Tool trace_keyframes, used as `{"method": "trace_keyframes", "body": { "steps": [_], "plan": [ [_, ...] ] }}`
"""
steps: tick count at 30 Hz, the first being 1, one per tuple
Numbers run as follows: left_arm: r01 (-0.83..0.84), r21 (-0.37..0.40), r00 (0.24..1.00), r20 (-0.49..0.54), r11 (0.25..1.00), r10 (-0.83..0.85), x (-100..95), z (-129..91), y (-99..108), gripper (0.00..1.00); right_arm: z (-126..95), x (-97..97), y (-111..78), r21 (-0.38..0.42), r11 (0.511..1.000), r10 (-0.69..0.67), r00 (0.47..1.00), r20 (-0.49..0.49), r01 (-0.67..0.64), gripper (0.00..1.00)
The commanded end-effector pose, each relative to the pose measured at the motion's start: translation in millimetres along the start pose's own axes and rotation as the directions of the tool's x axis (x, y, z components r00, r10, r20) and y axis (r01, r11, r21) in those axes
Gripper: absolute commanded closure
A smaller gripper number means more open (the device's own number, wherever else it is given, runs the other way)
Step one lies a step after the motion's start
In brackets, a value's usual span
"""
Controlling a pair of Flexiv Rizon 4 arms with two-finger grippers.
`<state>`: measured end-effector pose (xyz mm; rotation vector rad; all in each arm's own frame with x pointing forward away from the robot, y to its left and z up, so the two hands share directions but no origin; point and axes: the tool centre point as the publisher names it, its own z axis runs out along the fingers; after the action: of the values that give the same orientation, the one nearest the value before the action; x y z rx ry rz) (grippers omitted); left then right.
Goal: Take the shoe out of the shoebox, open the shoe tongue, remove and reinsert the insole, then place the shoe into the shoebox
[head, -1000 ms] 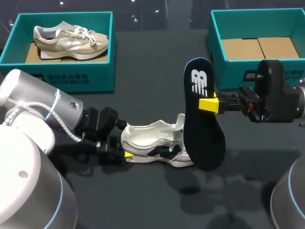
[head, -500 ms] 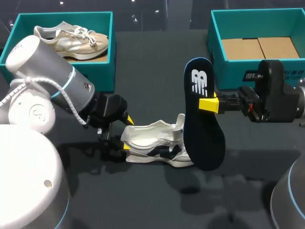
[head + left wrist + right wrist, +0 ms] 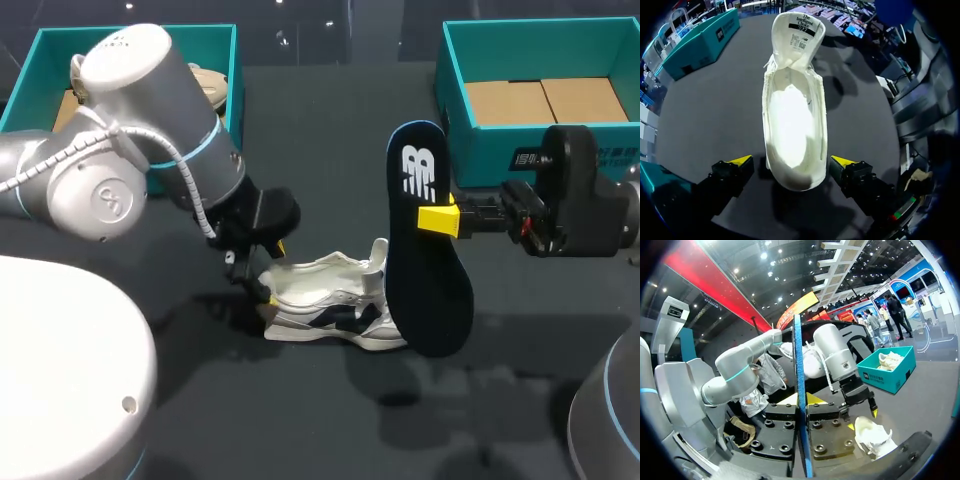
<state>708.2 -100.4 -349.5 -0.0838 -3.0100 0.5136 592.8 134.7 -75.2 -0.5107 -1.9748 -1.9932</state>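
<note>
- Left arm (image 3: pixel 150 130): rounded silver-grey shells, a pale blue ring at the joint, a white coiled cable, a black wrist.
- Right arm (image 3: pixel 575 205): blocky black wrist with small red details.
- Left tool (image 3: pixel 791 161): black fingers with yellow tips.
- Right tool (image 3: pixel 801 405): black blocks studded with screws.

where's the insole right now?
Head view, right of centre: the insole hangs upright, clamped in the right pincer, beside the toe of the white shoe.

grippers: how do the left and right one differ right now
The left gripper is open, straddling the heel of the white shoe without touching; the right gripper is shut on the dark insole. The left one angles down toward the table; the right one reaches level, holding the insole upright. Both have yellow tips.
</note>
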Motion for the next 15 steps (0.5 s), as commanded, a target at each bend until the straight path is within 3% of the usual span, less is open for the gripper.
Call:
{"method": "trace_keyframes", "body": {
  "steps": [1,5,15],
  "plan": [
    [0.006,-0.142,1.000,0.012,0.990,-0.005,1.7,-9.8,-8.9,0.00,1.0,0.4,-0.9,-0.001,1.000,0.001,1.000,0.002,-0.001,1.00],
    [0.018,-0.198,1.000,0.025,0.980,-0.013,2.7,-11.4,-11.9,0.00,1.0,0.4,-0.9,-0.001,1.000,0.001,1.000,0.002,-0.001,1.00],
    [0.013,-0.221,1.000,0.024,0.975,-0.008,5.1,-14.8,-14.8,0.00,1.0,0.4,-0.9,-0.001,1.000,0.001,1.000,0.002,-0.001,1.00]
  ]
}}
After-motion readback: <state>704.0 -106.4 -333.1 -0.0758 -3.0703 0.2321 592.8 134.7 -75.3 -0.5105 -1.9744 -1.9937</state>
